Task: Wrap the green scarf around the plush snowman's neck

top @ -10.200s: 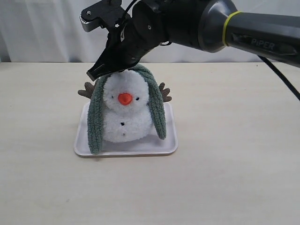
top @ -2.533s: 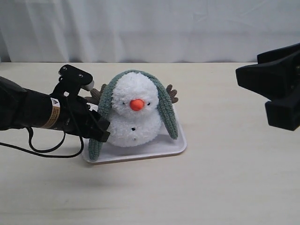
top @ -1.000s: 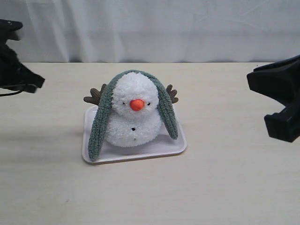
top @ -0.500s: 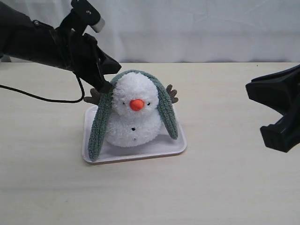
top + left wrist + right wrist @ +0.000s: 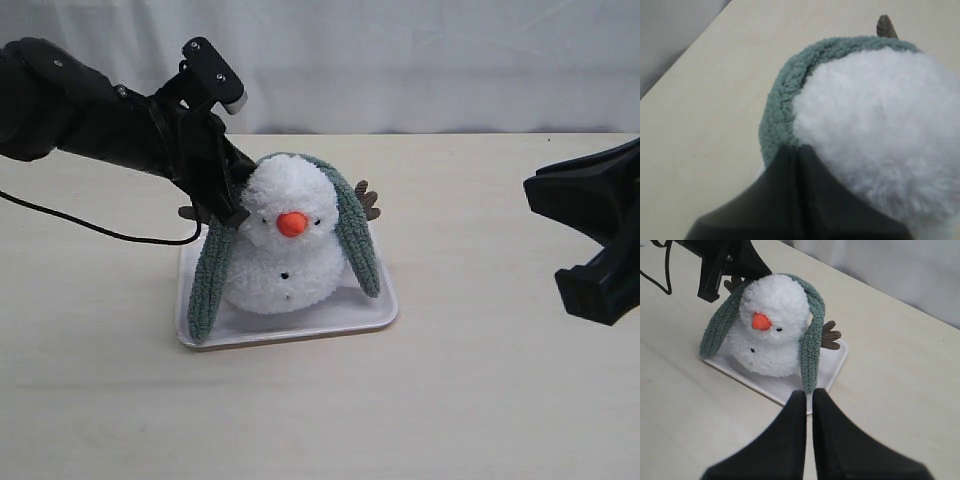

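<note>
The plush snowman (image 5: pixel 285 245) sits upright on a white tray (image 5: pixel 300 322), orange nose facing the exterior camera. The green scarf (image 5: pixel 352 235) lies over the top of its head, one end hanging down each side to the tray, not around the neck. My left gripper (image 5: pixel 232 214) is shut, its tip pressed against the scarf at the left side of the head. In the left wrist view the left gripper (image 5: pixel 799 148) meets the scarf (image 5: pixel 776 107) where it borders the white fluff (image 5: pixel 880 110). My right gripper (image 5: pixel 809 392) is shut and empty, off to the tray's right.
The tray (image 5: pixel 834 361) rests on a pale wooden table. Brown twig arms (image 5: pixel 366 200) stick out behind the snowman. The right arm (image 5: pixel 600 235) hangs above the table's right edge. A white curtain closes the back.
The left arm swung in from the far left and brought its shut tip against the scarf beside the head. The right arm has risen and moved sideways.
</note>
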